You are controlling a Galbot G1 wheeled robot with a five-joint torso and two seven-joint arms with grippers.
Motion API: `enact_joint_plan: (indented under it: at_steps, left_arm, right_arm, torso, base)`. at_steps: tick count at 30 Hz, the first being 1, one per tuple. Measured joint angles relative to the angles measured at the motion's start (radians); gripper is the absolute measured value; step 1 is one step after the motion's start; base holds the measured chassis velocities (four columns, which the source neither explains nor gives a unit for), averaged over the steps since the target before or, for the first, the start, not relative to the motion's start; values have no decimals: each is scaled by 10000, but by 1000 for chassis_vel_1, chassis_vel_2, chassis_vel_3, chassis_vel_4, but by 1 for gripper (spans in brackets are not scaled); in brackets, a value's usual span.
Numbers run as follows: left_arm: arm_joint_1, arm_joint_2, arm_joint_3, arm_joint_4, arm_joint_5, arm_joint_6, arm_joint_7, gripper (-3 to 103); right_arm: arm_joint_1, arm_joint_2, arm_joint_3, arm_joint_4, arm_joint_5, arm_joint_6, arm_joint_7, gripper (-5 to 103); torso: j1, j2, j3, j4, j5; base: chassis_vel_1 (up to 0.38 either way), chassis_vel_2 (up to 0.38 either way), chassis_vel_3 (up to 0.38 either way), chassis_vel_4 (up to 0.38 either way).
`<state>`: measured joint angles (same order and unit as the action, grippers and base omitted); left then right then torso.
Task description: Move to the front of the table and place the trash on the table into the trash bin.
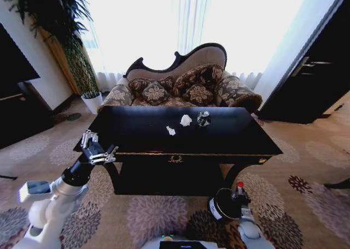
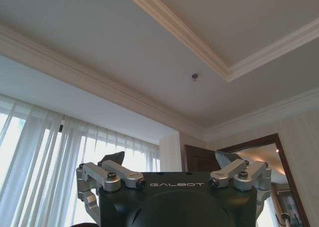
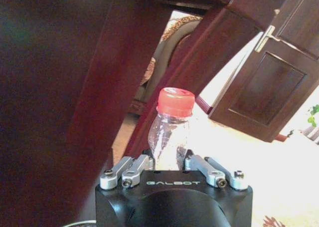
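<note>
Right pincer point(image 3: 172, 173) clamped on the bottle point(image 3: 169, 132), low by the table's front-right leg, just above the bin point(image 1: 221, 203). Left pincer point(image 1: 98, 146) spread open, empty, raised off the tabletop's point(image 1: 229, 137) front-left corner. Two paper wads point(image 1: 186, 120) and a dark item point(image 1: 203, 118) sit mid-tabletop.

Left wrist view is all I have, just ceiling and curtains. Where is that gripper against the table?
Observer: The left gripper is raised and open beside the front left corner of the table, holding nothing.
Operator: And the other arm?
Observer: The right gripper is shut on the bottle, low down next to the trash bin by the front right leg.
Operator: Anything on top to collect?
Observer: Two paper wads and a small dark item lie near the middle of the tabletop.
</note>
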<state>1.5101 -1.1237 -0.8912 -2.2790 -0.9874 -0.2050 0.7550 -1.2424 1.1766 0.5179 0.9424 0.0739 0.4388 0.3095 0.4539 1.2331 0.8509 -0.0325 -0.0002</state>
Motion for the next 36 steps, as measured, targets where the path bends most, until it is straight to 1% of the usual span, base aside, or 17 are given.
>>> enact_joint_plan:
  at_steps: [5, 7, 8, 9, 13, 14, 17, 19, 20, 21, 22, 24, 27, 30, 33, 35, 36]
  left_arm:
    - [5, -6, 4, 1, 0, 0, 0, 100]
    - [11, -6, 4, 0, 1, 3, 0, 100]
    - [12, -4, 0, 0, 1, 4, 0, 100]
    - [12, -4, 0, 0, 1, 4, 0, 100]
    - [5, -5, -1, 18, 15, 5, 0, 100]
    - [5, -5, -1, 18, 15, 5, 0, 100]
    - [-2, -27, 45, 18, 46, 7, 0, 100]
    - [-3, -29, 54, 18, 60, 7, 0, 100]
    - [-3, -31, 62, 18, 69, 8, 0, 100]
    - [-4, -32, 64, 18, 72, 8, 0, 100]
    - [-6, -33, 69, 15, 75, 8, 0, 100]
    - [-6, -34, 73, 13, 76, 8, 0, 100]
    - [-6, -39, 81, -1, 79, 8, 0, 100]
    - [-6, -42, 82, -20, 79, 8, 0, 100]
    - [-5, -47, 71, -37, 61, 8, 0, 100]
    - [-20, -56, 25, -37, -2, 9, -6, 100]
    - [-37, -68, 6, -23, -21, 26, -29, 100]
  right_arm:
    - [85, -135, 49, -168, -23, 34, 11, 22]
    - [88, -166, 90, -231, -71, 34, -62, 20]
    - [76, -176, 111, -249, -89, 33, -137, 25]
    - [76, -176, 111, -249, -89, 33, -137, 25]
    - [17, -166, 138, -250, -44, -3, -250, 47]
    - [17, -166, 138, -250, -44, -3, -250, 47]
    - [-60, -54, 136, -128, 67, -83, -282, 63]
    - [-92, -10, 132, -90, 115, -118, -292, 63]
    - [-125, 30, 124, -65, 150, -148, -304, 70]
    - [-153, 64, 122, -49, 175, -168, -311, 70]
    - [-191, 120, 122, -34, 198, -181, -326, 80]
    - [-222, 169, 122, -14, 206, -185, -335, 80]
    - [-325, 291, 126, 93, 212, -190, -371, 96]
    - [-424, 344, 135, 230, 245, -191, -433, 100]
    - [-639, 412, 180, 507, 356, -196, -625, 100]
    - [-1016, 552, 307, 957, 427, -135, -1086, 100]
    - [-1211, 651, 421, 1226, 415, 24, -1413, 100]
  torso:
    - [0, 1, 0, 0, 0]
    - [0, 1, 0, 0, -1]
    - [0, 1, -1, 0, 0]
    - [0, 1, -1, 0, 0]
    - [0, 0, 0, 0, -1]
    - [0, 0, 0, 0, -1]
    - [0, 0, -1, 0, -1]
    - [0, 1, -1, 0, -1]
    - [0, 1, -1, 0, 0]
    - [0, 0, -1, 0, 0]
    - [0, 1, -1, -1, -1]
    - [0, 0, -1, 0, -1]
    - [0, 1, -1, 0, -1]
    - [0, 1, -1, 0, 0]
    - [0, 1, -1, 1, -2]
    - [0, 0, 0, -1, 0]
    - [0, 0, -1, -2, -1]
  base:
    - [0, 0, 0, 0]
    - [0, 0, 0, 0]
    - [0, 0, 0, 0]
    - [0, 0, 0, 0]
    - [0, 0, 0, 0]
    - [0, 0, 0, 0]
    - [0, 0, 0, 0]
    - [0, 0, 0, 0]
    - [0, 0, 0, 0]
    - [0, 0, 0, 0]
    - [0, 0, 0, 0]
    - [0, 0, 0, 0]
    - [0, 0, 0, 0]
    - [0, 0, 0, 0]
    - [0, 0, 0, 0]
    - [0, 0, 0, 0]
    - [0, 0, 0, 0]
